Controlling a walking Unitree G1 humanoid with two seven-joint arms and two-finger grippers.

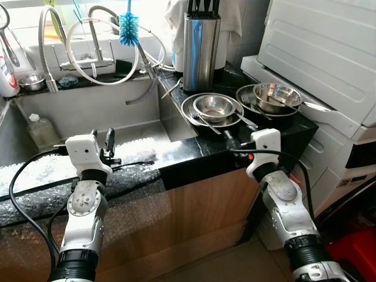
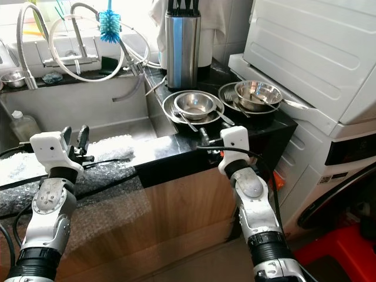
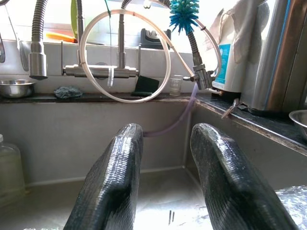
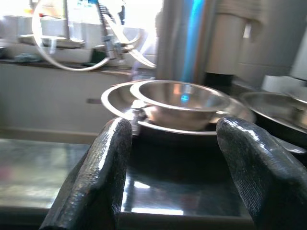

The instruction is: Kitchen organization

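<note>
A steel bowl (image 1: 212, 107) sits on a steel plate (image 1: 194, 117) with a fork beside it, on the black counter right of the sink. A second steel bowl (image 1: 276, 96) rests in a dark pan (image 1: 247, 97) farther right. My right gripper (image 1: 234, 141) stands open at the counter's front edge, pointing at the bowl on the plate (image 4: 180, 100), a short way from it and holding nothing. My left gripper (image 1: 102, 140) is open and empty over the front rim of the sink (image 1: 88, 114), facing its back wall (image 3: 96, 129).
A tall steel knife block (image 1: 201, 51) stands behind the plates. A blue bottle brush (image 1: 128, 28), faucets and a looped hose (image 3: 124, 52) line the sink's back. A plastic bottle (image 1: 40, 130) stands in the sink. Bubble wrap (image 1: 132, 176) covers the front edge. A white appliance (image 1: 329, 53) is on the right.
</note>
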